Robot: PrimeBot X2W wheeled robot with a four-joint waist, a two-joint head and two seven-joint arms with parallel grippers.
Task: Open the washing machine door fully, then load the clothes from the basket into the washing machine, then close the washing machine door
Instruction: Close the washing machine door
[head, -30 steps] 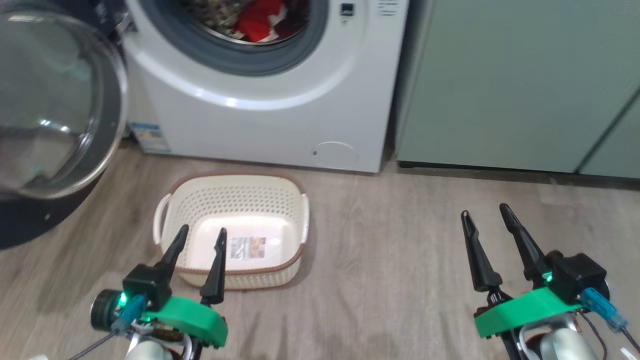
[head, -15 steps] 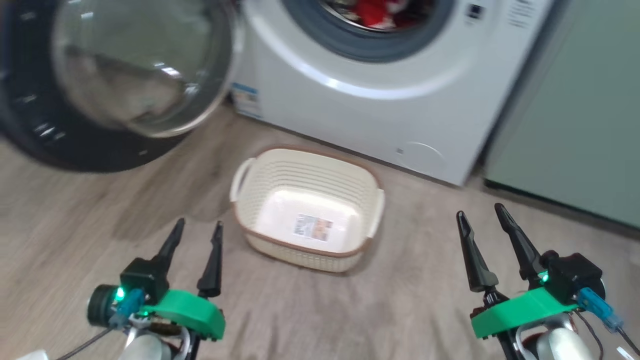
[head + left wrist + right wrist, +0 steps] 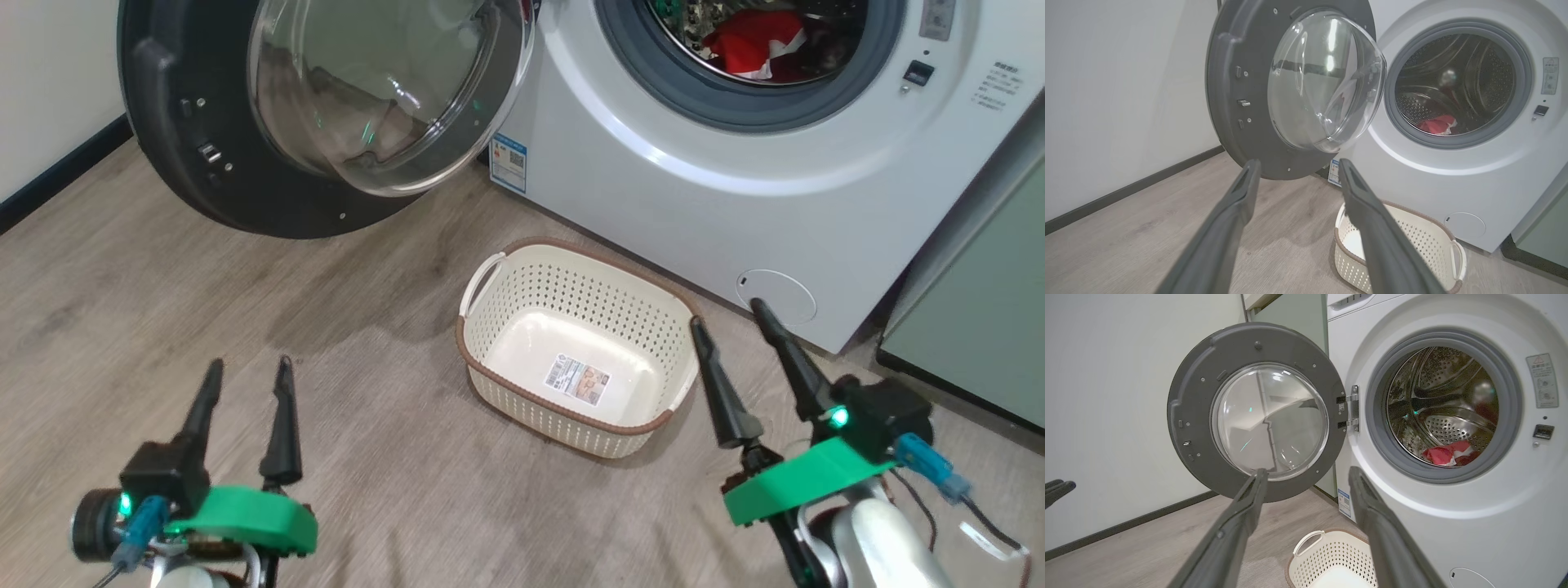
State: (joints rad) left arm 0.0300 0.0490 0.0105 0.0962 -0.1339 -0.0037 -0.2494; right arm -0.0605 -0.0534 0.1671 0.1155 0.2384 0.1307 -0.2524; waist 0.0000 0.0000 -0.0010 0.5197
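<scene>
1. I get bright, even room light in all three views, with nothing washed out
2. White glare streaks and small green glints sit on the glass of the washing machine door (image 3: 1327, 81); a soft highlight curves across the front of the washing machine (image 3: 620, 229)
3. A diffuse shadow darkens the floor (image 3: 359, 327) below the door, reaching the basket (image 3: 571, 298)
4. The drum (image 3: 1437, 408) is dimmer, with shiny spots
5. My wrist views bend straight lines near the edges; the head view's bottom looks slightly smeared
</scene>
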